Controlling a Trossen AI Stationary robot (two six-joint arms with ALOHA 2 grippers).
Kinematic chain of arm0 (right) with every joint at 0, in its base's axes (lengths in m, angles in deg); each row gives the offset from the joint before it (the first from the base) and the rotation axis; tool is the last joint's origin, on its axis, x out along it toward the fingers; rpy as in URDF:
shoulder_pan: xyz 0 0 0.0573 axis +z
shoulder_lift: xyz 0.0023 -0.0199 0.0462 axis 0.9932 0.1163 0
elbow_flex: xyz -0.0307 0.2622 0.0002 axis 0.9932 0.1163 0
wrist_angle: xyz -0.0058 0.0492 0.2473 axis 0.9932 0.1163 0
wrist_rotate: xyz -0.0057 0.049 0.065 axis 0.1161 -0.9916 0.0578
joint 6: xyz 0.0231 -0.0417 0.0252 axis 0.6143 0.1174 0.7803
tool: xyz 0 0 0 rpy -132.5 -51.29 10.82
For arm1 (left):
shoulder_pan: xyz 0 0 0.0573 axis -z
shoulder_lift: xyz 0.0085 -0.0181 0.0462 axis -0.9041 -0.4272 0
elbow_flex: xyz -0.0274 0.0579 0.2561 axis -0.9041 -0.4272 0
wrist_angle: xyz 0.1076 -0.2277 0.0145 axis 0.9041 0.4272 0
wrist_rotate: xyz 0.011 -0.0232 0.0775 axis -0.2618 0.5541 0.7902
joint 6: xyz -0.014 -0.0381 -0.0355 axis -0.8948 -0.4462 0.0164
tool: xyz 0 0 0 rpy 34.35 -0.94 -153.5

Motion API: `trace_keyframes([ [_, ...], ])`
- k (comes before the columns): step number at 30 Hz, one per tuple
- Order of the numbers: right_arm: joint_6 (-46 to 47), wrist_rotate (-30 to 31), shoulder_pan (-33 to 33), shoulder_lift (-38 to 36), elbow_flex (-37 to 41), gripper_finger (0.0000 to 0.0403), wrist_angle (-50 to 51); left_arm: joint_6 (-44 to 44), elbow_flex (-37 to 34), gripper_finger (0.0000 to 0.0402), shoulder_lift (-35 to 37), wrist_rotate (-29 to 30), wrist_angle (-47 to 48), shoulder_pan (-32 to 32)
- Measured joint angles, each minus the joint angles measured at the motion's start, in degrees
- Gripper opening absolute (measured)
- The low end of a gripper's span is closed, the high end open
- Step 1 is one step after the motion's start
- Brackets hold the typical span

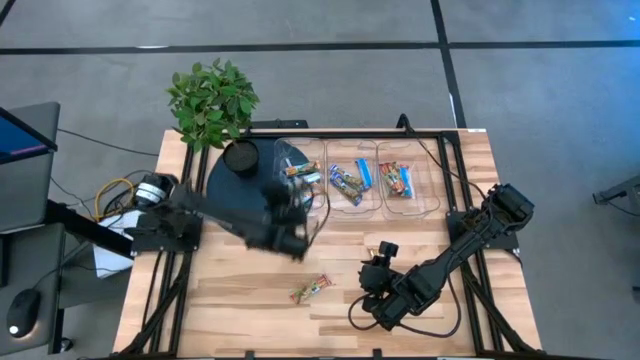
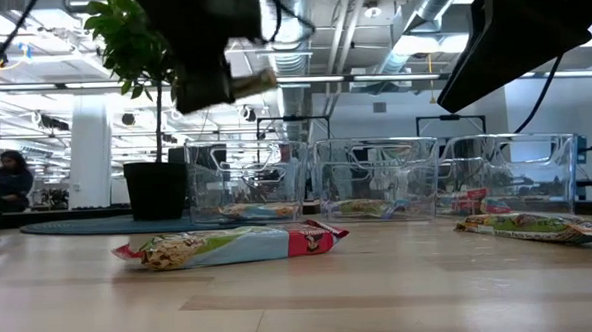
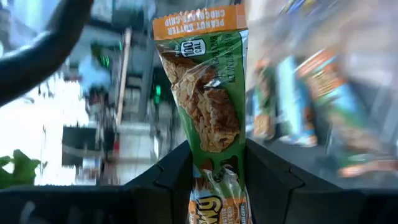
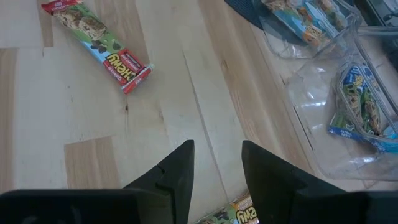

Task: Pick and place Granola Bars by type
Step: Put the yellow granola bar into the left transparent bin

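Observation:
My left gripper (image 1: 297,188) is shut on a green granola bar with an orange end (image 3: 205,93), which it holds in the air over the leftmost of three clear bins (image 1: 318,205) at the far side. In the low view this gripper (image 2: 212,82) is high above the table. A green bar with red ends (image 1: 310,290) lies flat on the wood. My right gripper (image 4: 216,152) hovers only slightly open over the near right of the table, above another bar (image 4: 231,214) that also lies flat (image 2: 529,226). My left gripper pinches the bar between its two fingers (image 3: 171,177), on the two long edges of the half nearer the gripper (image 3: 219,163). The bar runs along the fingers and its orange end (image 3: 199,22) sticks out past the fingertips. It is lifted clear of everything.
The middle bin (image 1: 372,207) holds blue bars (image 1: 350,185) and the right bin (image 1: 428,205) red-orange ones (image 1: 397,180). A potted plant (image 1: 212,100) on a dark round mat (image 1: 225,190) stands at the far left. Bare wood lies along the near edge.

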Motion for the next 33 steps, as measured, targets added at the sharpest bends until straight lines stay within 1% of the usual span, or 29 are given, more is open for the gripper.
trace_keyframes([
  [4,0.0,0.0,0.0,0.0,0.0,0.0127,0.0,3.4,0.0,0.0122,0.0,-4.7,-1.9,-7.3],
  [7,0.0,0.0,0.0,0.0,0.0,0.0127,0.0,7.7,0.0,0.0122,0.0,-9.1,-6.1,-11.0],
  [13,0.0,0.0,0.0,0.0,0.0,0.0127,0.0,19.3,0.0,0.0122,0.0,-15.9,-19.5,-14.6],
  [17,0.0,0.0,0.0,0.0,0.0,0.0127,0.0,23.9,0.0,0.0122,0.0,-21.8,-25.6,-17.2],
  [19,0.0,0.0,0.0,0.0,0.0,0.0127,-0.1,24.5,0.0,0.0122,0.0,-24.2,-26.8,-18.8],
  [24,-0.1,0.0,0.0,0.0,0.0,0.0127,0.0,24.4,0.0,0.0122,0.1,-26.4,-26.8,-22.3],
  [28,-0.1,0.0,0.0,0.0,0.0,0.0127,0.0,23.7,0.0,0.0124,0.1,-30.8,-26.7,-24.0],
  [31,-0.1,0.0,0.0,0.0,0.0,0.0127,-0.1,23.4,0.0,0.0135,0.1,-32.1,-26.2,-24.5],
  [33,0.0,0.0,0.0,0.0,0.0,0.0127,-0.1,23.3,0.0,0.0147,0.1,-32.0,-25.8,-24.5],
])
